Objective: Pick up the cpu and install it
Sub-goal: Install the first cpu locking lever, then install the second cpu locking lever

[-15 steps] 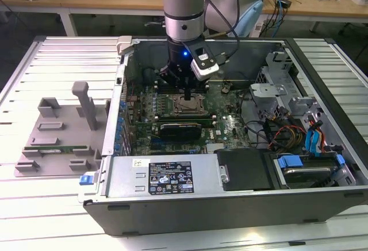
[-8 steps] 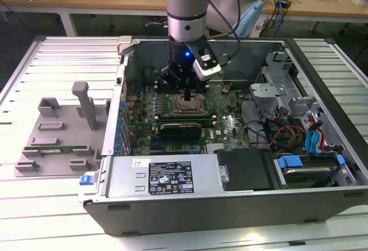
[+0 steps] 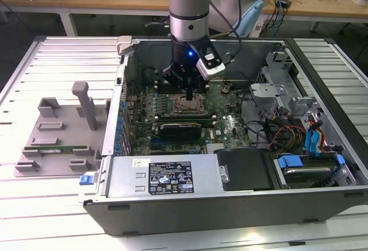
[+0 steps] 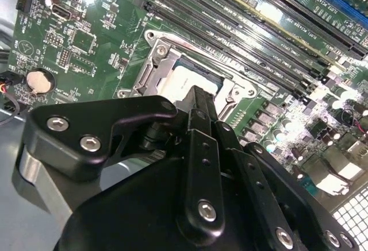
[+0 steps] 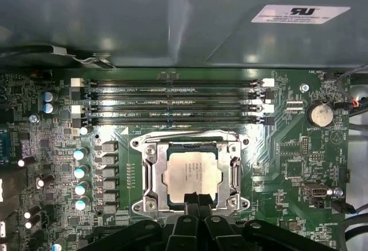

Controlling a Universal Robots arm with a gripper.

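The cpu (image 5: pixel 191 172), a silver-grey square with a thin green rim, lies flat inside the metal-framed socket (image 5: pixel 150 170) on the green motherboard. In the exterior view my gripper (image 3: pixel 190 97) hangs straight down inside the open computer case, right over the socket (image 3: pixel 185 107). Both wrist views show the two black fingers pressed together, their tips at the cpu's near edge; my gripper (image 5: pixel 195 200) stands shut. Whether the tips touch the cpu (image 4: pixel 187 81) cannot be told. The fingers (image 4: pixel 198 119) hide part of the chip.
Long memory slots (image 5: pixel 172 99) run beside the socket, and a coin battery (image 5: pixel 321 114) sits further off. The power supply (image 3: pixel 167 176) and drive bay with cables (image 3: pixel 287 133) line the case. A grey fixture tray (image 3: pixel 57 136) lies at the exterior view's left.
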